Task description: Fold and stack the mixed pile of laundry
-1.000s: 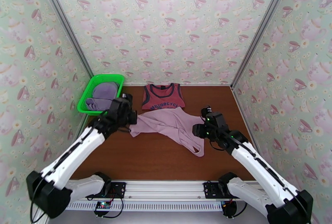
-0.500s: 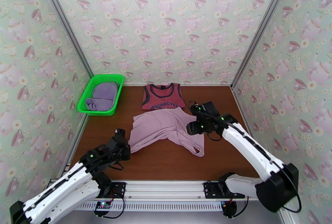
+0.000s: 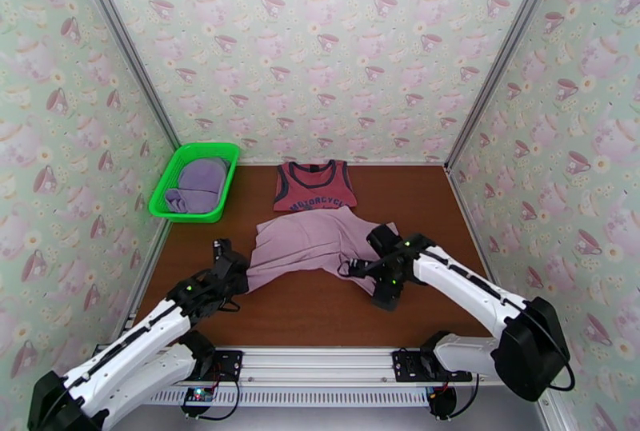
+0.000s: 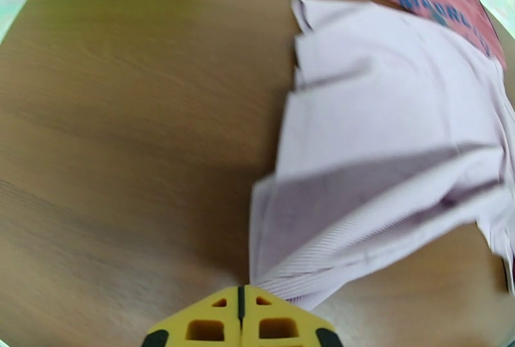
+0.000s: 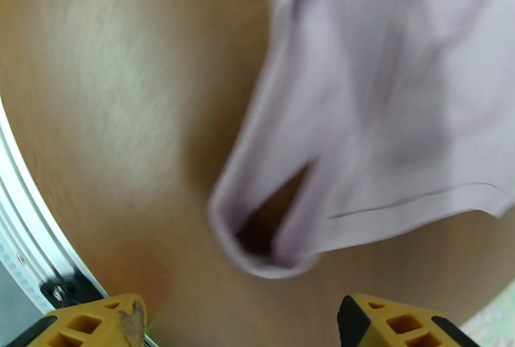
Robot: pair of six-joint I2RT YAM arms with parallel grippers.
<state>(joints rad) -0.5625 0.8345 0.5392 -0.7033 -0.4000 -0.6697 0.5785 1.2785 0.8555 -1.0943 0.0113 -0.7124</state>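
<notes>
— So, whereabouts of the laundry?
— Spread mid-table: pale lilac shirt (image 3: 308,245), rumpled, strap loop trailing at near right; just beyond, touching it, red tank top (image 3: 314,185), flat, print up; heaped inside green basket (image 3: 170,177) at far left, lavender garment (image 3: 198,183).
— And the grippers?
— Pinched tight on the shirt's near-left corner, low over brown table (image 3: 304,313): left gripper (image 4: 241,300); spread wide, grasping nothing, above the strap loop: right gripper (image 5: 244,324); right arm crossing the shirt's right edge, hiding part.

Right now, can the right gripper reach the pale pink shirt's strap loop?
Probably yes: the right gripper stands open, the strap loop of the pale pink shirt straight ahead, nothing lying between.
</notes>
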